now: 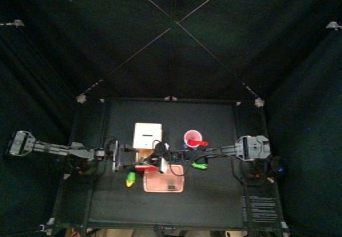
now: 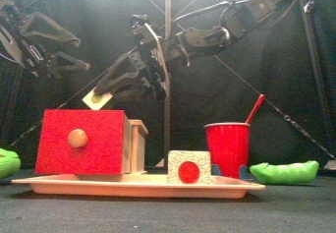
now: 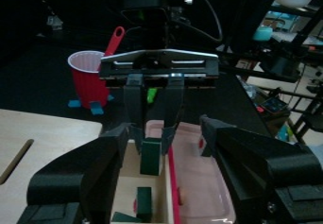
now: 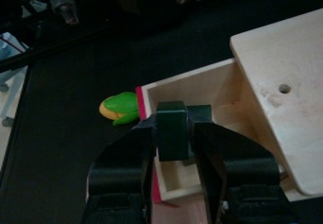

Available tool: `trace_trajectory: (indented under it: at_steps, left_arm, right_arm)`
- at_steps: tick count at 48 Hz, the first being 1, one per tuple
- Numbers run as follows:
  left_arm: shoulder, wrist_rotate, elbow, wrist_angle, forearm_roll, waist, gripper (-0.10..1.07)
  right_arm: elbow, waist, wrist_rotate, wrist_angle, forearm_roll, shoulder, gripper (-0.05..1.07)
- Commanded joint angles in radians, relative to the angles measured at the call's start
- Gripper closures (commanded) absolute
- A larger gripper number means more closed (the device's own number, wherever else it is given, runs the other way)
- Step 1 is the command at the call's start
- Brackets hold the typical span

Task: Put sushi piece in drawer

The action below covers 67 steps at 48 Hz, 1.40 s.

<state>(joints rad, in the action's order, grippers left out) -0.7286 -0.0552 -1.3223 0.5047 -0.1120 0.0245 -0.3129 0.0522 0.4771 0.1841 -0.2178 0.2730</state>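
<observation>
Right end effector (image 4: 173, 143) grips a dark sushi piece (image 4: 172, 126) above the open drawer (image 4: 202, 124) for dropping; left end effector (image 3: 164, 157) gapes beside it.

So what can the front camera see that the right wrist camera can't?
Only the front view shows the red plastic cup with its red utensil, the small white block with a red circle and the round wooden knob on the red drawer front. The right wrist view shows the right gripper, its black fingers pinching a dark green piece over the open drawer. Both show the pale wooden box.
</observation>
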Motion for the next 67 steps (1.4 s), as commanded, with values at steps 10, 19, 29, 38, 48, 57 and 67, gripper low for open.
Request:
trace_trajectory:
  at_steps: [10,19,29,38,48,57,67]
  left_arm:
    - [0.003,0.000,0.008,0.012,-0.005,0.002,0.02]
    - [0.003,0.000,0.006,0.014,-0.005,0.000,0.02]
    - [0.003,0.000,0.008,0.014,-0.005,0.000,0.02]
    - [0.003,0.000,0.008,0.014,-0.005,0.000,0.02]
    - [0.003,0.000,0.002,0.012,-0.005,0.000,0.02]
    - [0.003,0.000,0.005,0.014,-0.009,-0.003,0.02]
    - [0.003,-0.002,0.006,0.014,-0.025,0.002,0.02]
  right_arm:
    - [0.052,0.005,-0.002,0.005,-0.011,-0.002,0.41]
    - [0.051,0.005,-0.002,0.005,-0.011,0.000,0.27]
    - [0.051,0.005,-0.002,0.002,-0.011,0.000,0.22]
    - [0.052,0.005,-0.002,-0.005,-0.009,0.000,0.22]
    - [0.054,0.005,0.000,-0.005,-0.006,0.000,0.22]
    - [0.054,0.003,0.000,-0.005,-0.008,-0.005,0.22]
    - [0.052,-0.005,0.000,-0.006,-0.009,-0.005,0.22]
